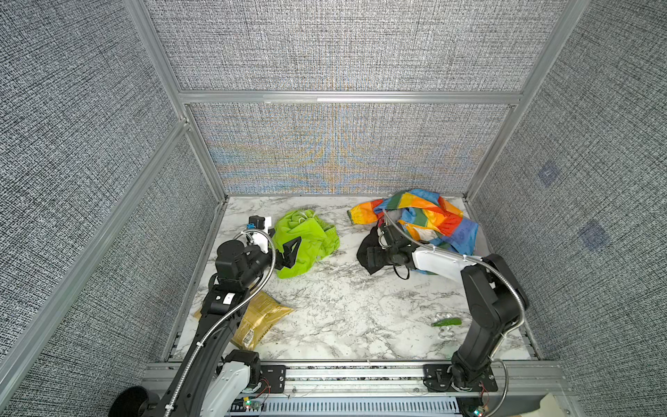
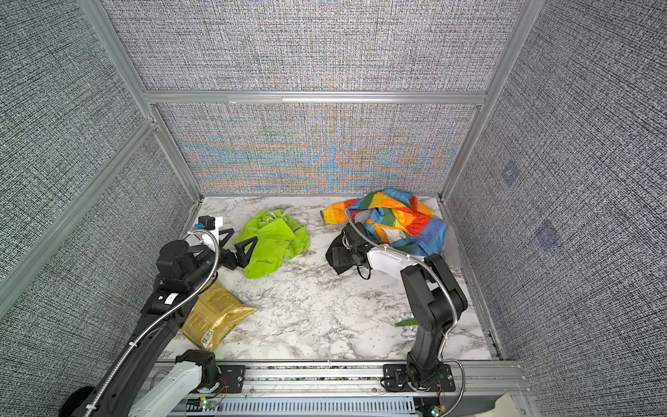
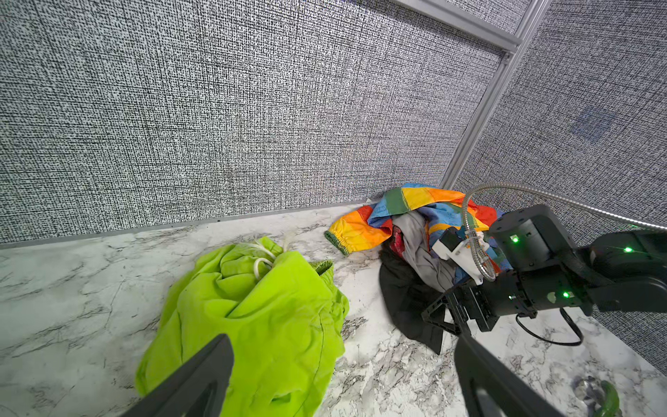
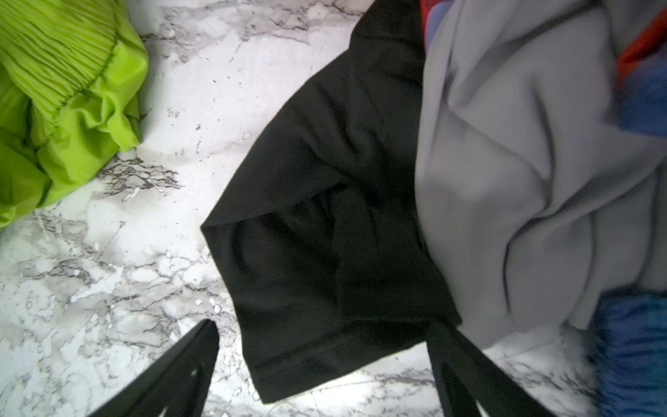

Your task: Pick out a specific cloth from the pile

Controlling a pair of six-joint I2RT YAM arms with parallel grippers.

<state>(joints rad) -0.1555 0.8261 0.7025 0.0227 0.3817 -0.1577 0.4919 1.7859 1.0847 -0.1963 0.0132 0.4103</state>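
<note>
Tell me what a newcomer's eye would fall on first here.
The lime-green cloth, lying alone on the marble table left of centre, with the open left gripper at its edge. Next, the rainbow-topped pile in the far right corner, where the open right gripper hangs over the black cloth.

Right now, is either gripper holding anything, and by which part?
Nothing is held. The left gripper stands open at the lime-green cloth's edge; the right gripper stands open over the black cloth.
</note>
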